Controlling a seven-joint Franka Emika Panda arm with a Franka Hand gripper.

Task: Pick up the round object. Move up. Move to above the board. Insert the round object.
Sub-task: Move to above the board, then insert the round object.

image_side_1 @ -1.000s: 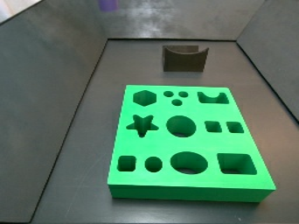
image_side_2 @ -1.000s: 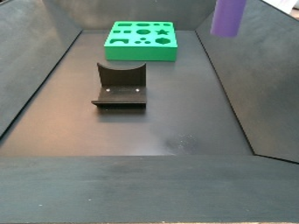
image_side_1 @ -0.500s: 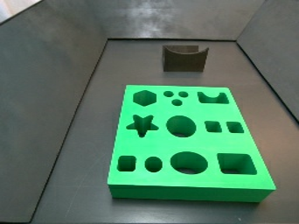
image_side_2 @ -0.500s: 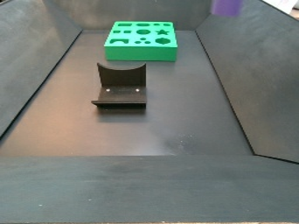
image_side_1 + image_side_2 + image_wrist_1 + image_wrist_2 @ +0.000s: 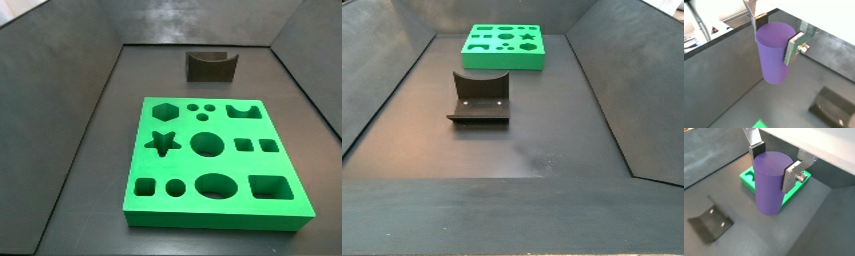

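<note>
- The hand (image 5: 774, 31) shows only in both wrist views; neither side view catches any of the robot.
- Its fingers (image 5: 795, 48) are flat silver plates with squared edges, again in a wrist view (image 5: 791, 177).
- A dark pad (image 5: 757, 149) lines one plate's inner face.
- A small round metal screw (image 5: 804, 48) sits on the outer side of one plate.

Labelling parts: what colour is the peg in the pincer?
Purple; the peg shows best in a wrist view, clamped in the pincer.

The gripper (image 5: 773, 31) clamps the round object (image 5: 774, 52) between its two silver fingers (image 5: 794, 47). Below the peg's free end lies dark floor, with the fixture (image 5: 834, 106) off to one side.
</note>
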